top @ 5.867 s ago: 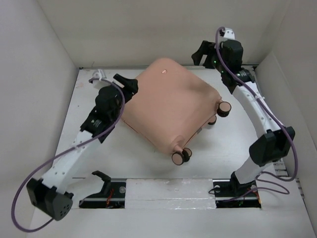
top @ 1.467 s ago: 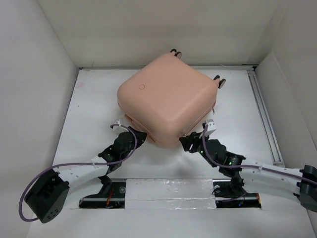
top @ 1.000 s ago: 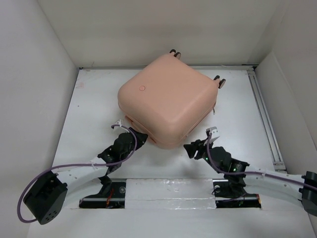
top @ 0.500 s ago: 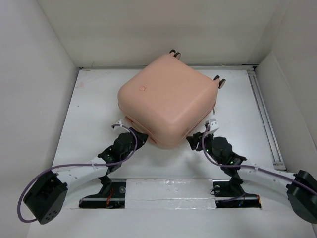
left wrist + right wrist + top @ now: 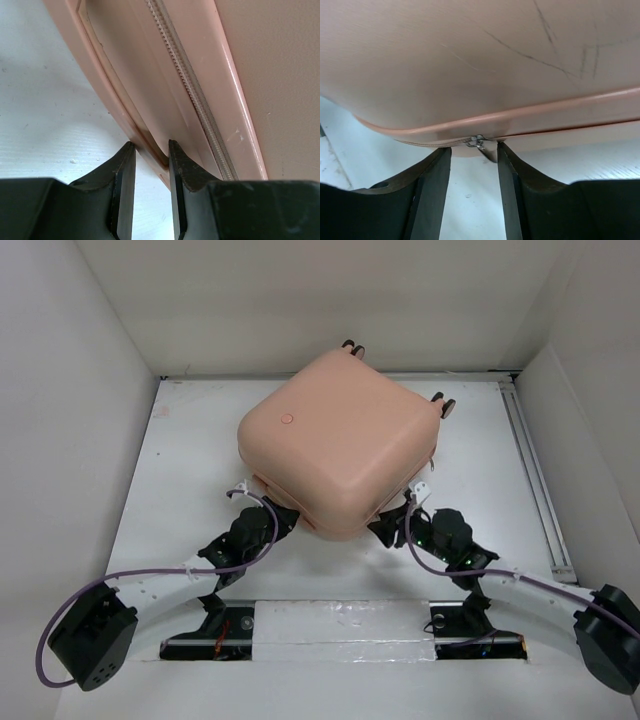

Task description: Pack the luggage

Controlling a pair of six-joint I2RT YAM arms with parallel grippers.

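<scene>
The luggage [image 5: 340, 445] is a pale pink hard-shell suitcase, lying closed on the white table, with its round button mark [image 5: 287, 419] up and its wheels [image 5: 445, 406] at the far side. My left gripper [image 5: 285, 518] is at its near left edge. In the left wrist view it [image 5: 151, 150] is closed on the suitcase's side handle, beside the zip teeth [image 5: 192, 90]. My right gripper [image 5: 385, 525] is at the near right corner. In the right wrist view it [image 5: 474, 150] is open, with the metal zipper pull [image 5: 478, 142] just between its fingertips and not pinched.
White walls close in the table [image 5: 180, 470] on the left, back and right. A metal rail [image 5: 530, 470] runs along the right side. Both arm bases sit on a taped strip [image 5: 340, 620] at the near edge.
The suitcase has turned since the oldest frame, so its wheels now face the back. In the last second my right gripper came back up to the near right corner. The left gripper stayed put.
</scene>
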